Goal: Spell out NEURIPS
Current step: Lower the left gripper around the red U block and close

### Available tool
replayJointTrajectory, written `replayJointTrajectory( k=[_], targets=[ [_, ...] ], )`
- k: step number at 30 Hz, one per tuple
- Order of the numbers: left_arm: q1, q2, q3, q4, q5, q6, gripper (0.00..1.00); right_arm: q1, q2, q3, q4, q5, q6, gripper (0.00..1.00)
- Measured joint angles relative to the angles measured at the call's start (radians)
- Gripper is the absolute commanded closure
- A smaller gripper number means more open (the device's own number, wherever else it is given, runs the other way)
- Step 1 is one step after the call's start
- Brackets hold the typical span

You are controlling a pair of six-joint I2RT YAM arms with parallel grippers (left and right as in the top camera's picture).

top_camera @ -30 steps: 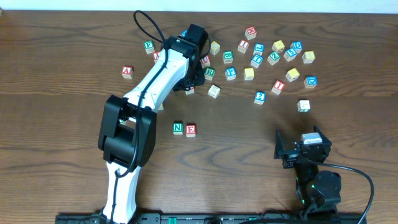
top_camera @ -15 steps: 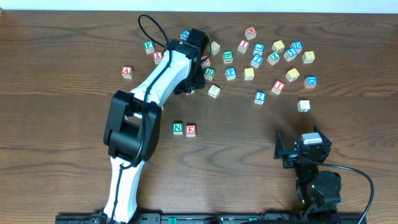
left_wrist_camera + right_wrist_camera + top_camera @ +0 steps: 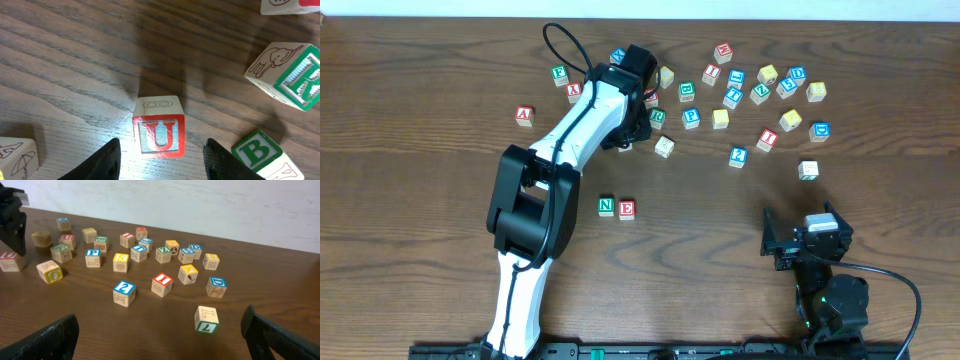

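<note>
The green N cube [image 3: 606, 206] and the red E cube [image 3: 627, 209] stand side by side at mid-table. My left gripper [image 3: 623, 138] reaches into the near left edge of the cube cluster. In the left wrist view it [image 3: 162, 161] is open, with the red U cube [image 3: 158, 134] just ahead of its tips, and neither finger touches it. A green R cube [image 3: 300, 80] lies tilted to the right. The red I cube [image 3: 768, 138] [image 3: 162, 284] sits further right. My right gripper [image 3: 807, 240] [image 3: 160, 347] rests open and empty at the front right.
A green B cube [image 3: 257, 152] sits close to the left gripper's right finger. A cube with an umbrella drawing [image 3: 17, 157] is at its left. The red A cube [image 3: 524, 115] stands apart at the far left. Several other cubes spread across the back right [image 3: 760, 90].
The left arm's elbow shifted slightly away from me early in the second, then held still. Cubes and the right arm have not moved.
</note>
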Motion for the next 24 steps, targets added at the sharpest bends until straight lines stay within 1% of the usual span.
replayJointTrajectory(
  k=[24],
  targets=[
    [0.0,0.025,0.0,0.018,0.0,0.0,0.48,0.0,0.0,0.0,0.0,0.0,0.0,0.01]
  ],
)
